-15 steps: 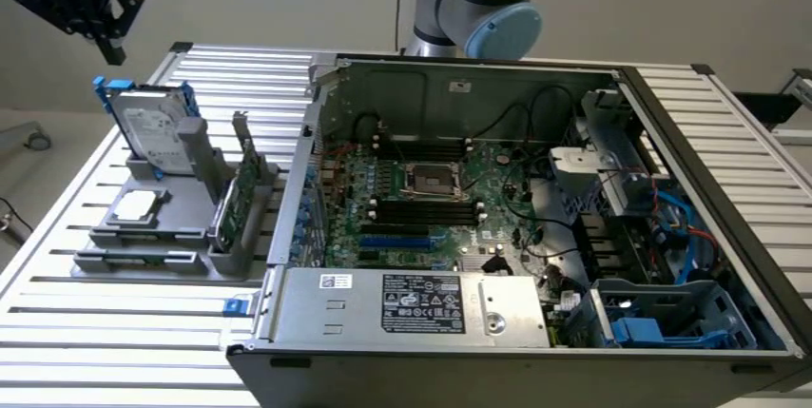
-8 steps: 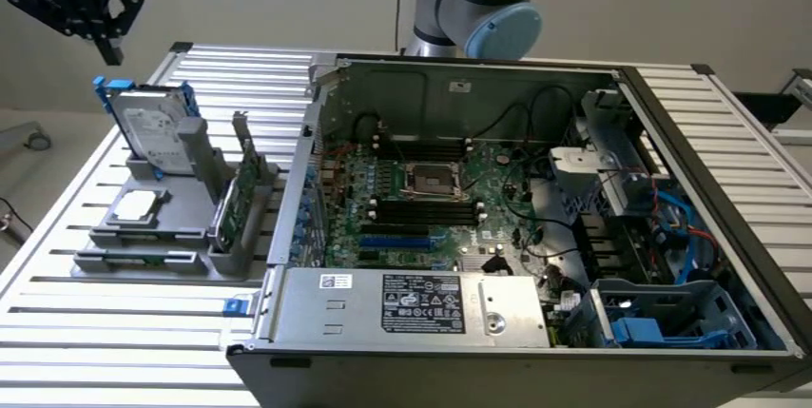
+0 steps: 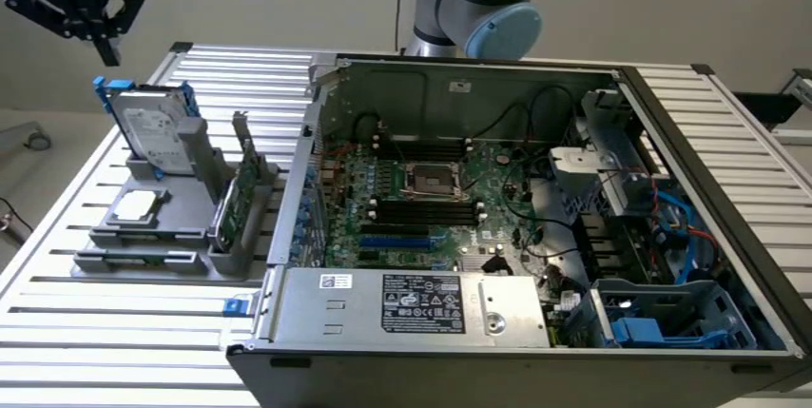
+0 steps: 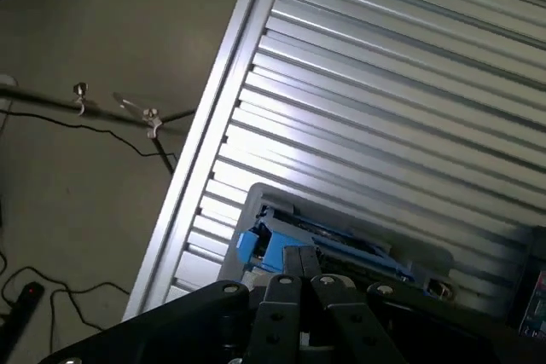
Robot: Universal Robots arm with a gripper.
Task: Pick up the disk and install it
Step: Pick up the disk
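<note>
Hand [image 3: 106, 47] shut, empty, hovering high over disk [image 3: 150, 132]. Disk stands upright in grey rack [image 3: 165, 237] on desk [image 3: 76, 332], beside PC case [image 3: 470, 66]. Tip: open wide, centre btwn blue rails, approach straight down w/o tilt.

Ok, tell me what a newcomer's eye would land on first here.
The big open computer case takes up the middle and the exterior view's right, its green motherboard laid bare. At the exterior view's left, the disk with blue rails stands upright in a grey holder on the slatted table. The robot's black hand, shut and empty, hangs above the disk.
</note>
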